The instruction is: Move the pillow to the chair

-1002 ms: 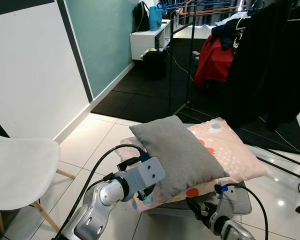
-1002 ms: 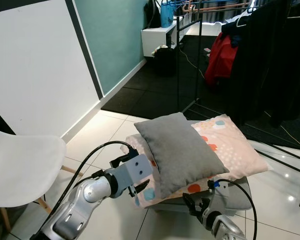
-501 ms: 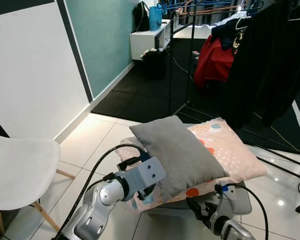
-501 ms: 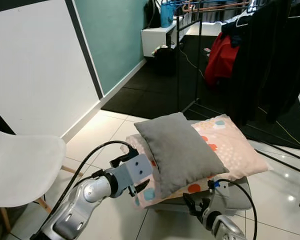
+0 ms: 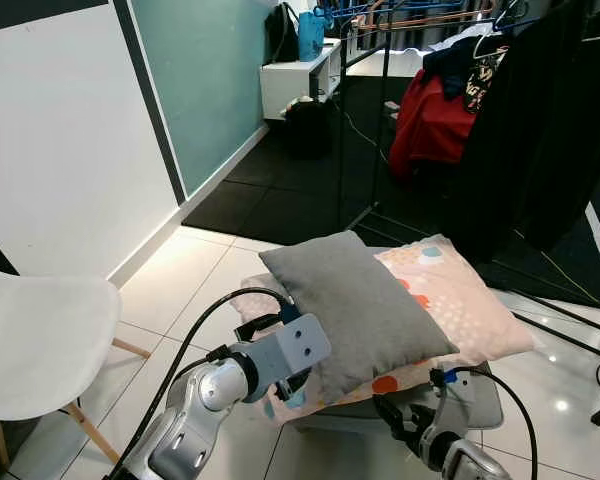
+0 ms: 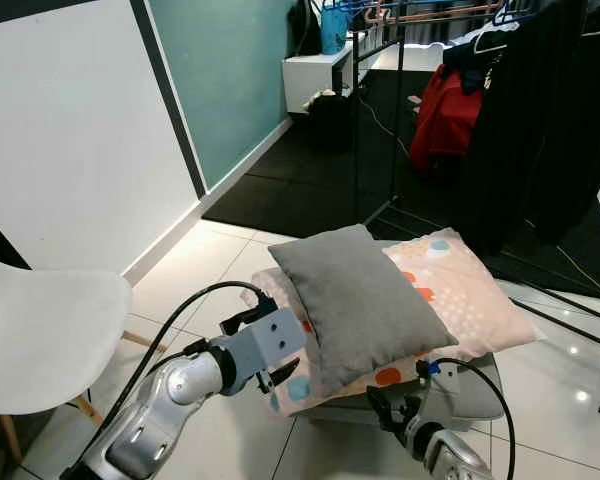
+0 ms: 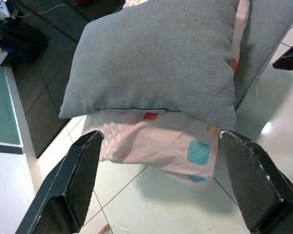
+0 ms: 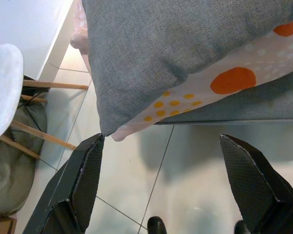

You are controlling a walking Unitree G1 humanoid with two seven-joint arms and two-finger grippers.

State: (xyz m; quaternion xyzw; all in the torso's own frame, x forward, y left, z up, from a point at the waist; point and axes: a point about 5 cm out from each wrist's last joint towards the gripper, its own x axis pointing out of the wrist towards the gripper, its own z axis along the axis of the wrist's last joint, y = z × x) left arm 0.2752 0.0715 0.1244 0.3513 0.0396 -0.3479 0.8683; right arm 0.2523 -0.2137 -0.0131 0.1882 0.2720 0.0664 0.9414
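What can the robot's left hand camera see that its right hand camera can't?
The left wrist view takes in the teal wall strip and a black bag on the dark floor. The right wrist view takes in the white chair with its wooden legs. Both see the grey pillow lying on top of the pink patterned pillow, the grey seat beneath them, shiny floor tiles, and open black fingers.

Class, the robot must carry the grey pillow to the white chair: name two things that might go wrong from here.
1. The grey pillow lies on a patterned pillow, so a low grasp by the left gripper or right gripper might catch both.
2. Both pillows overhang the grey seat, so a nudge could tip them onto the floor.
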